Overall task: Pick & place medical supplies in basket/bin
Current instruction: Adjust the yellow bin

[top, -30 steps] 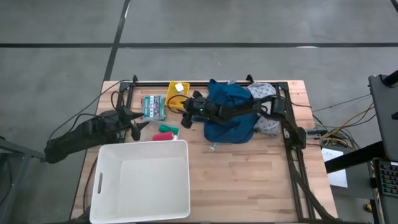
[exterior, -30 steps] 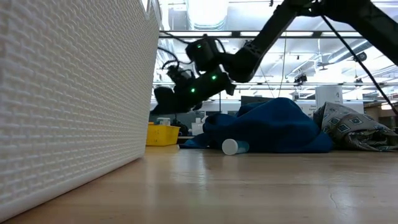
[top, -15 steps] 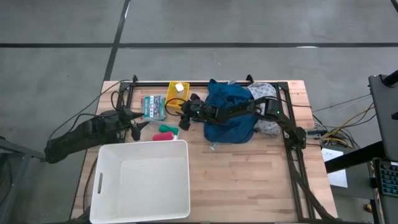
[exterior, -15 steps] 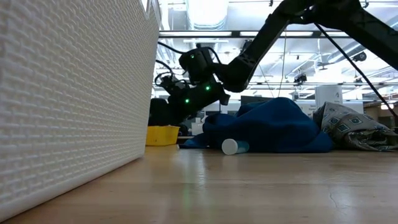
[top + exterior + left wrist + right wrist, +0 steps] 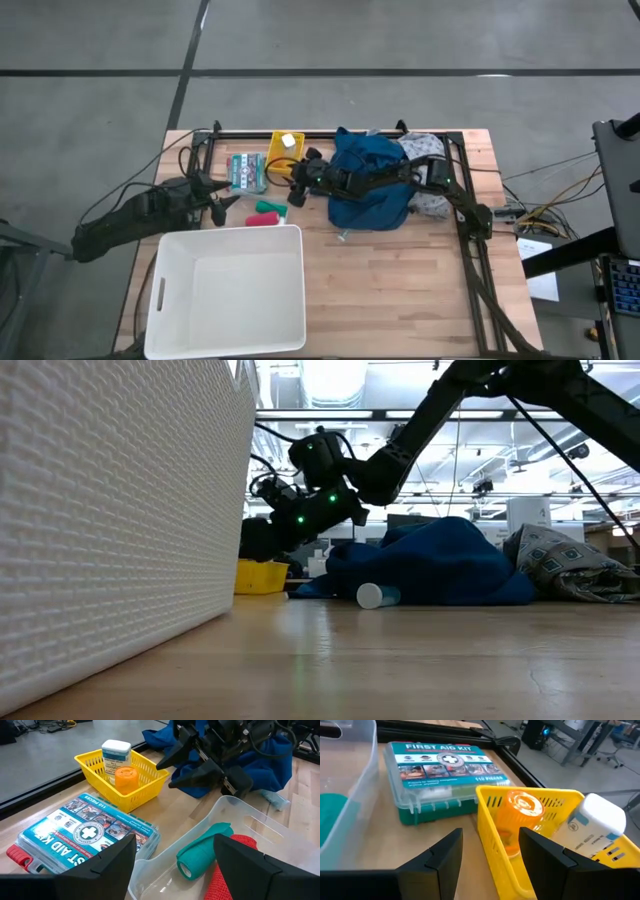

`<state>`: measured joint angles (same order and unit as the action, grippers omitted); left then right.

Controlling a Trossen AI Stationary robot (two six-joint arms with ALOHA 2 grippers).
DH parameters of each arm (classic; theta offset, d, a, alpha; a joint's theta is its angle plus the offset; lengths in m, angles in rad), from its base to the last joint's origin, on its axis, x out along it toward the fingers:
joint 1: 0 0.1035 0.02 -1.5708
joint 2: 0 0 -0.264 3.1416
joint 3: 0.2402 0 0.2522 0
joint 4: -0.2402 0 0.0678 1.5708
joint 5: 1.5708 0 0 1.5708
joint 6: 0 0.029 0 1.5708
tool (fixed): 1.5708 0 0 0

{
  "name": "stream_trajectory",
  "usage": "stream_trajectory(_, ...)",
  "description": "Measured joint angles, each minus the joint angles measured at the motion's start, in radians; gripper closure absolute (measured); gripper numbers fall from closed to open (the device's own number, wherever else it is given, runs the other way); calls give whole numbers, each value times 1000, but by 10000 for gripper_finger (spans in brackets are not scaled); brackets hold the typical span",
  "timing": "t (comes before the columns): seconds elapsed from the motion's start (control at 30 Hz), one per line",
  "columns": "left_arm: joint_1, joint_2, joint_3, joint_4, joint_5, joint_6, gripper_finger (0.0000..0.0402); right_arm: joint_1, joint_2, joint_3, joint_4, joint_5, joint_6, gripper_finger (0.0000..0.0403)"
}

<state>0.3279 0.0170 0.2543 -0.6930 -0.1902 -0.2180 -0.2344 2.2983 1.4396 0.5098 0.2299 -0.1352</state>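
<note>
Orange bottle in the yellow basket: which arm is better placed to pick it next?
The right, probably. The right pincer, open, hangs just beside the yellow basket and faces the orange bottle. The left pincer, also open, sits over the clear tray, farther from it.

An industrial lab hall (ceiling strip lights (image 5: 335, 380), workbenches (image 5: 580, 737) behind).

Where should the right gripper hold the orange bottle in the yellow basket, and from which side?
Grip the orange bottle by its cap end, coming from above: it stands upright in the yellow basket, whose walls and the white bottle beside it block a sideways approach.
</note>
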Motion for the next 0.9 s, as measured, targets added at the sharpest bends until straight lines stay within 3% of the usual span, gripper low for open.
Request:
stream_trajectory(0.23,0,0,0,0,0,0,130,2,1,28,-67,16,2,227)
stream_trajectory(0.4,0,0,0,0,0,0,130,14,1,128,-285,85,28,233)
stream_trajectory(0.6,0,0,0,0,0,0,130,9,12,249,-551,88,146,234)
stream_trajectory(0.9,1,0,0,0,0,0,130,5,26,249,-570,79,160,234)
